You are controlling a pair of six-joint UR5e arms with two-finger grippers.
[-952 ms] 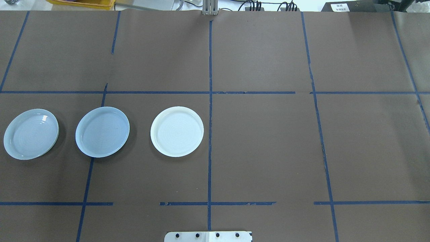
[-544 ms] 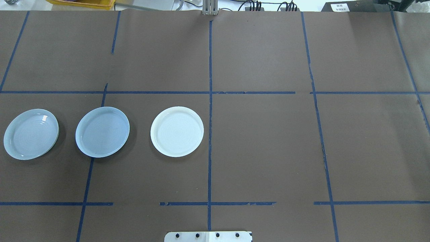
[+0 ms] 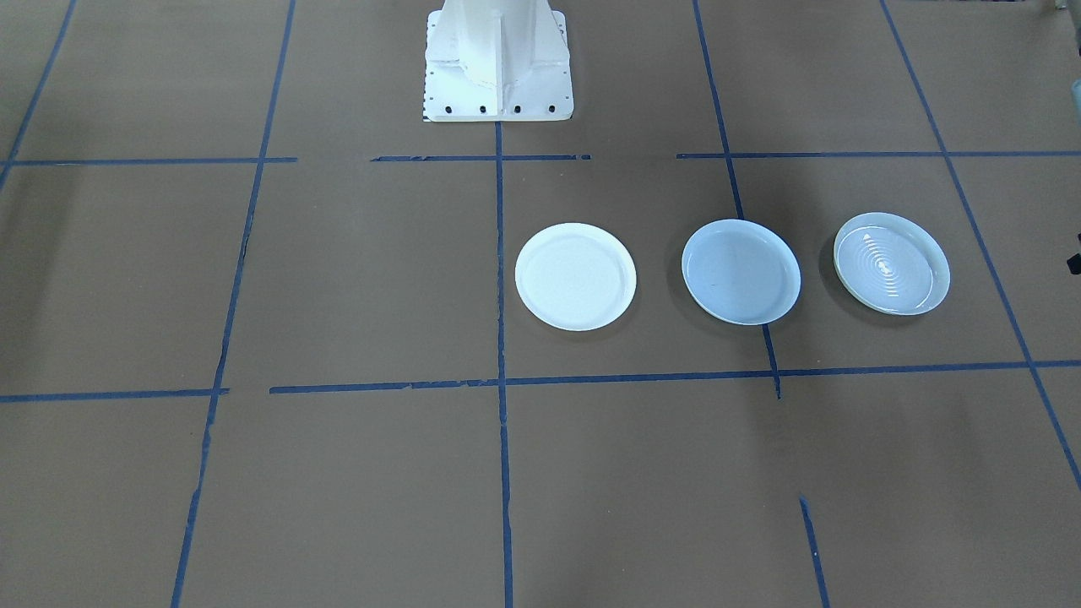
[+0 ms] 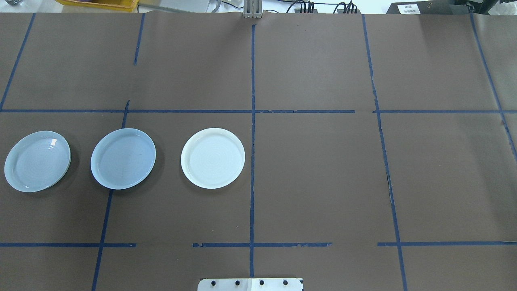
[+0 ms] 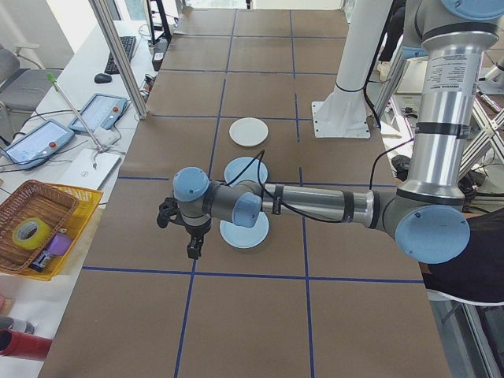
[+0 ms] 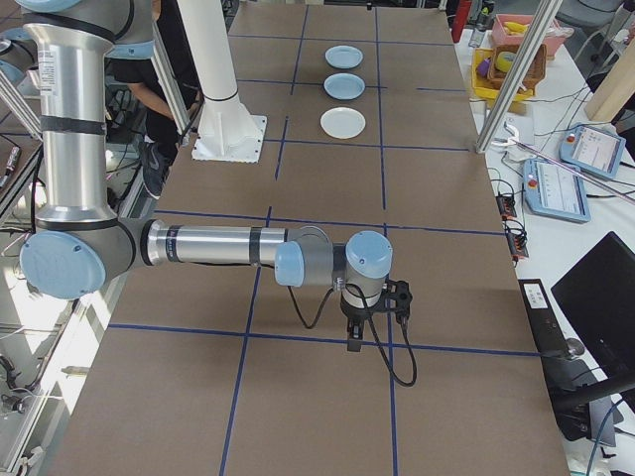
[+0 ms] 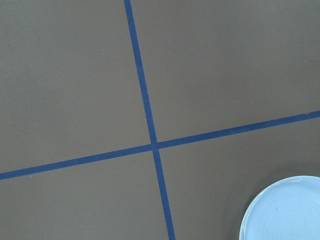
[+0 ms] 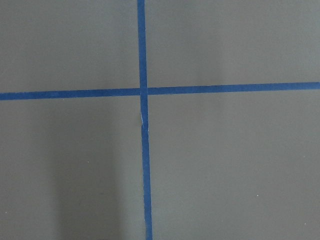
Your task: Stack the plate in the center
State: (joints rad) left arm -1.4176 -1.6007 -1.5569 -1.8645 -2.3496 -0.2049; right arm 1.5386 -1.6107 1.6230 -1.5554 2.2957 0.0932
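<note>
We see three plates in a row, apart: blue plate [image 4: 123,158] in the middle, white plate [image 4: 213,158] and grey-green plate [image 4: 37,161] either side. Left gripper [image 5: 193,250] and right gripper [image 6: 353,343] hover; we cannot tell their jaws' state.

You have three plates in a row on the bench [image 4: 323,182]: ringed plate [image 4: 37,161] far left, center plate [image 4: 123,158] beside it, plain plate [image 4: 213,158] right, all apart.

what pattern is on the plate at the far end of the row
Concentric rings, on a glossy grey-green plate; clearest in the exterior front-facing view.
</note>
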